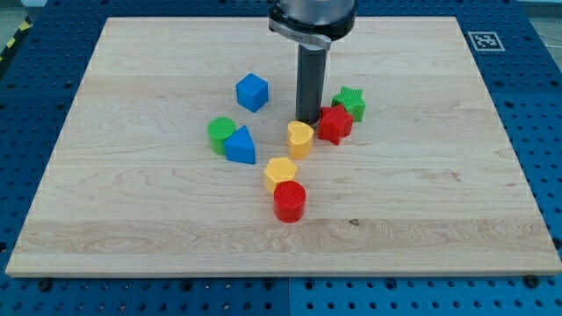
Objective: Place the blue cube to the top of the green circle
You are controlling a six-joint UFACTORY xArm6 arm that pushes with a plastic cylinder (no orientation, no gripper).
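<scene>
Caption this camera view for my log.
My tip beside the yellow block, with blue cube up-right of green circle.

no readable text; only a black-and-white marker tag beside the board's top-right corner.

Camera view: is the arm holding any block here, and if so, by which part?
Nothing is held. The arm ends in a bare rod; my tip rests on the board just above the yellow block, beside the red star, well right of the blue cube.
</scene>
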